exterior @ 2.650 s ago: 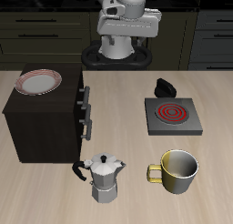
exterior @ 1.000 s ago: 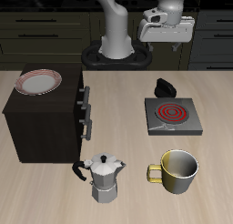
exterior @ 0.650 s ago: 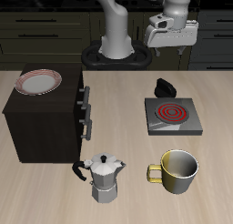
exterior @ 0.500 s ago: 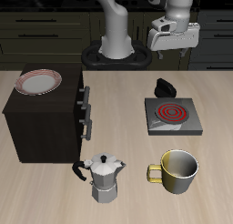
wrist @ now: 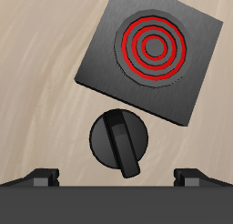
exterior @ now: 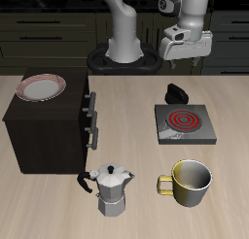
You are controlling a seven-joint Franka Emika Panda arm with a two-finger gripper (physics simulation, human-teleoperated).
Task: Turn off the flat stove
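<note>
The tool (exterior: 188,56) hangs released, fingers spread, in the exterior frame's upper right. Below it sits the flat stove (exterior: 185,123), coil (wrist: 152,46) glowing red, black knob (wrist: 119,143) untouched.

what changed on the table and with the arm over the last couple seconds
Only the arm moved: the gripper swung from above the robot's base across to hang high over the black knob, holding nothing. The flat stove, its coil still red, the moka pot, mug and plate stayed put.

flat stove (exterior: 185,123): grey slab, red spiral coil
knob (wrist: 119,143): black
cabinet (exterior: 47,128): dark brown
plate (exterior: 43,86): white, red rim
mug (exterior: 191,182): yellow
moka pot (exterior: 113,190): silver, black handle
table (exterior: 136,151): pale wood grain
</note>
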